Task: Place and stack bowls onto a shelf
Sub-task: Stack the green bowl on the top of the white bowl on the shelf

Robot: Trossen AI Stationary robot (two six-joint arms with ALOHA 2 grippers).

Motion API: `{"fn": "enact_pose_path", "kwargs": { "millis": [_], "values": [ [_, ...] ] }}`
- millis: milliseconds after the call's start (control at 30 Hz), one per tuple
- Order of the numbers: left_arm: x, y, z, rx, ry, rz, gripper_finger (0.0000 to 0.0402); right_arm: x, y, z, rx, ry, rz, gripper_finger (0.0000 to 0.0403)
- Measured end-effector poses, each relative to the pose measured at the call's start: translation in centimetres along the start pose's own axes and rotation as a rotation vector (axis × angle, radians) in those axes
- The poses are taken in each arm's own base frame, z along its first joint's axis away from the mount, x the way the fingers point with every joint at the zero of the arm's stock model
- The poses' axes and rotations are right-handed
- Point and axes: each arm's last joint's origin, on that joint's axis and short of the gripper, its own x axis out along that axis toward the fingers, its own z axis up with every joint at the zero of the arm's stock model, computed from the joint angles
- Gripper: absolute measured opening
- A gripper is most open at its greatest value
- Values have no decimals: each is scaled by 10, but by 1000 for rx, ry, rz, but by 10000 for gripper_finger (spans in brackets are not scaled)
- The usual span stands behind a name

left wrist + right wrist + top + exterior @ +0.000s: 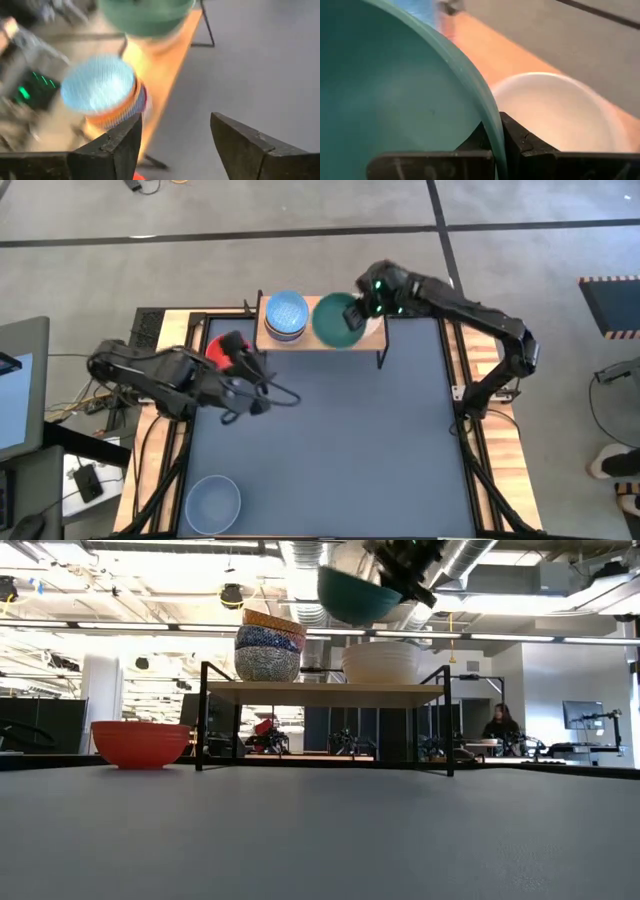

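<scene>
green bowl (338,321) teal | red bowl (140,744) | white bowl (381,663) | top stacked bowl (287,313) blue, seemingly patterned

Worktop (330,440): dark matte top w/ light-wood edge rails, seen from above. Shelf (372,337): light-wood plank on thin black legs, standing on worktop at 12 o'clock, long side parallel to far edge. On shelf, toward 9 o'clock end: stack of bowls (268,645), light blue patterned one uppermost, speckled one lowest; no. of bowls in stack not clear. On shelf, toward 3 o'clock end: cream white bowl (381,663), upright, apart from stack. Direct on worktop: red bowl (140,744) at approx. 10 o'clock, just beside shelf's 9 o'clock end; grey-blue bowl (213,504) at approx. 7 o'clock, near front corner, well apart from rest.
</scene>
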Motion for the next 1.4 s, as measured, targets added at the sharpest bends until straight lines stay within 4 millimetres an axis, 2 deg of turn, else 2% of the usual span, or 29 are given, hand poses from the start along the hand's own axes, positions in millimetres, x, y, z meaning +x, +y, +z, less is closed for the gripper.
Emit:
{"fn": "enact_pose_path", "kwargs": {
  "millis": [200, 367, 500, 733, 933, 1067, 1200, 1400],
  "values": [
    [-11, 16, -24, -228, 104, -77, 220, 2, -60, 6, 109, 123, -82, 26],
    [-5, 10, -42, -279, 161, -73, 210, 8, -84, 5, 142, 188, -94, 27],
    [4, 2, -51, -287, 201, -63, 208, 9, -86, 7, 149, 188, -73, 34],
    [14, -8, -56, -325, 188, -60, 208, 35, -84, -1, 138, 288, -38, 43],
    [13, -10, -57, -384, 198, -77, 208, 45, -80, -3, 127, 303, -35, 103],
    [10, -12, -58, -404, 201, -90, 208, 43, -80, -1, 129, 279, -38, 161],
    [6, -15, -60, -428, 210, -97, 207, 31, -82, 3, 132, 240, -53, 209],
    [2, -16, -69, -417, 236, -49, 207, 8, -80, 11, 124, 133, -29, 240]
  ]
}}
